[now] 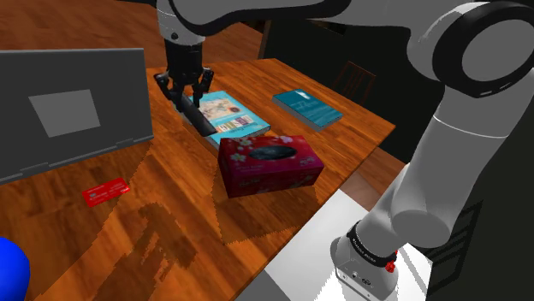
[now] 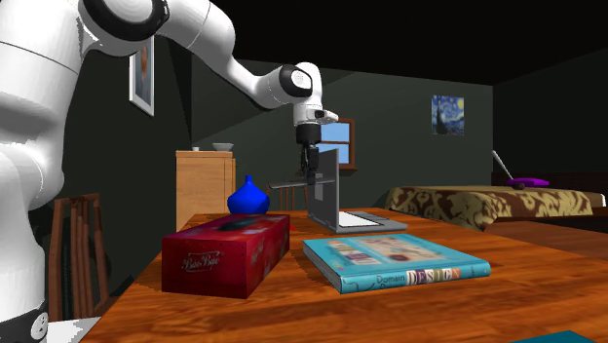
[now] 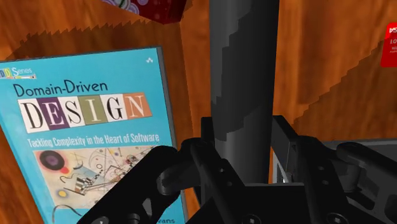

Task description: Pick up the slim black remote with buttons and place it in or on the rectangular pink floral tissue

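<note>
My gripper (image 1: 185,91) is shut on the slim black remote (image 1: 199,119), holding it in the air above the wooden table (image 1: 171,214). In the wrist view the remote (image 3: 244,70) runs long and dark out from between the fingers (image 3: 210,167). From the second exterior view the remote (image 2: 288,182) hangs level under the gripper (image 2: 310,173), well above the tabletop. The dark pink floral tissue box (image 1: 269,163) sits on the table nearer the stand, with a dark oval slot on top. That box (image 2: 226,255) is unoccupied, and its corner (image 3: 153,7) shows beyond the remote's far end.
A light blue "Domain-Driven Design" book (image 1: 228,116) lies under the gripper, beside the tissue box. A second teal book (image 1: 306,107) lies near the table's far edge. An open grey laptop (image 1: 73,111), a red card (image 1: 105,190) and a blue vase (image 1: 10,269) occupy the shoulder view's left.
</note>
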`<act>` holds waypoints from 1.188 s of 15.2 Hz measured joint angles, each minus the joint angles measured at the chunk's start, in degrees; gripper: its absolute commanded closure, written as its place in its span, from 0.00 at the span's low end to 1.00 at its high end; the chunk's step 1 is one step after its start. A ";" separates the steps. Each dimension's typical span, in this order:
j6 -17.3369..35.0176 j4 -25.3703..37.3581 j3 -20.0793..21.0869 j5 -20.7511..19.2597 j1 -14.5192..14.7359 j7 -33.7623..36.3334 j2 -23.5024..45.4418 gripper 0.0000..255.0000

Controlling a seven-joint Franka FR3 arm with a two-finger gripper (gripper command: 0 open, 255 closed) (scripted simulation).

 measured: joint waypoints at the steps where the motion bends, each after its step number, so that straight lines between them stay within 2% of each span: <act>1: 0.05 -1.18 -0.02 0.42 -0.33 -0.39 -1.23 1.00; 8: 4.72 -20.08 -1.84 5.59 -3.84 -6.60 -16.85 1.00; 13: 6.74 -32.65 -4.08 8.57 -4.47 -10.96 -28.08 1.00; 18: 6.12 -42.63 -7.29 10.07 -4.66 -15.62 -39.00 1.00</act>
